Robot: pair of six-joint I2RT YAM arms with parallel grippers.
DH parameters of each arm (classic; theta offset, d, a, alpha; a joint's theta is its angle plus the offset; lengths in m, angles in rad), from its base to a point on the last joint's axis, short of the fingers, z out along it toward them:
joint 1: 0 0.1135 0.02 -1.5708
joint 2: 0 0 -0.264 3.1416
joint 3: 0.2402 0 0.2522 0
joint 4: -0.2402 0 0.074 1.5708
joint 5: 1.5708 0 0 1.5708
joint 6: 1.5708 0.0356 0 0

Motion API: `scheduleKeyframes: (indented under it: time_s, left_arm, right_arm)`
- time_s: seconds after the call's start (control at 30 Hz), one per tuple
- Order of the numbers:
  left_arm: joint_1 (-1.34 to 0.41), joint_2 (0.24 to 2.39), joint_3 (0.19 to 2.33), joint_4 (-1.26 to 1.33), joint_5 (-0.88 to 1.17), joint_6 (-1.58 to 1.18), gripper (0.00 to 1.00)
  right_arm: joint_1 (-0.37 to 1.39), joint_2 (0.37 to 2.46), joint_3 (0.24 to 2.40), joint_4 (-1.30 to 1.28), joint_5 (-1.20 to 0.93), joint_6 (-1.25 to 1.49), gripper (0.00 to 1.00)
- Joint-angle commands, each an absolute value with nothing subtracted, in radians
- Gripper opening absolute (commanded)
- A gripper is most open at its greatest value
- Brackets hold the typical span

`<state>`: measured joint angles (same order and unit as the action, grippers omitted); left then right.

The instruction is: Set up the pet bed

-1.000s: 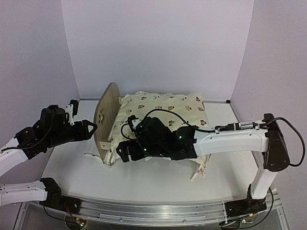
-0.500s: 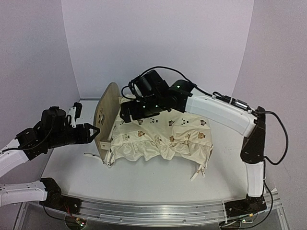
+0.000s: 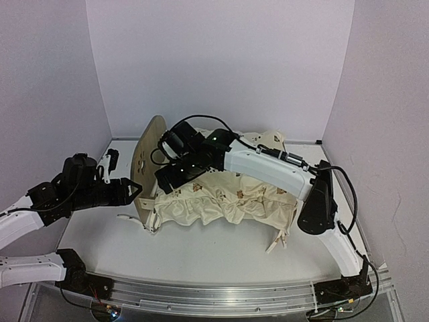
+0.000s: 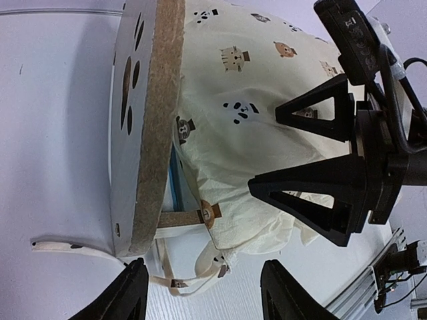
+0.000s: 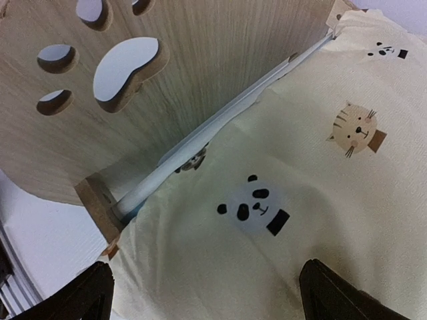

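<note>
The pet bed stands mid-table with its arched light-wood headboard [image 3: 149, 157] at the left, paw cutouts showing [image 5: 127, 63]. A strip of its blue-and-white base [image 5: 193, 143] shows under the cream animal-print cushion [image 3: 231, 198], which covers the frame and hangs rumpled over the near side. My right gripper [image 3: 169, 182] is open and empty just above the cushion's head end [image 5: 300, 187], close to the headboard. My left gripper [image 3: 133, 191] is open and empty, left of the headboard's near corner [image 4: 143, 227]. The footboard is mostly hidden.
Cream tie straps lie on the table by the bed's near-left corner [image 3: 131, 218] and near-right corner [image 3: 278, 240]. White walls close in the back and sides. The right arm [image 3: 268, 168] arches over the cushion.
The right gripper rose from the cushion's near side, swung over the back, then came down at the head end by the headboard. The cushion stayed much as it was over the frame. The left gripper barely moved.
</note>
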<state>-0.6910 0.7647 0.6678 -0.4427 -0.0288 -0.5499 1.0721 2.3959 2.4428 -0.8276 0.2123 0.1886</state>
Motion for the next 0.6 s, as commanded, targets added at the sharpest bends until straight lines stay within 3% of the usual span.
scheduleKeyframes:
  time_s: [0.0, 0.3, 0.57]
  left_arm:
    - [-0.694, 0.774, 0.660, -0.396, -0.029, -0.541, 0.58]
    - [-0.693, 0.767, 0.652, -0.393, -0.036, -0.541, 0.57]
    - [-0.694, 0.770, 0.647, -0.390, -0.040, -0.541, 0.57]
  right_arm:
    - [1.068, 2.447, 2.484, -0.778, 0.278, 0.153, 0.98]
    - [1.100, 2.476, 2.452, -0.671, 0.245, 0.140, 0.96]
    - [1.178, 2.442, 2.431, -0.600, 0.404, 0.009, 0.98]
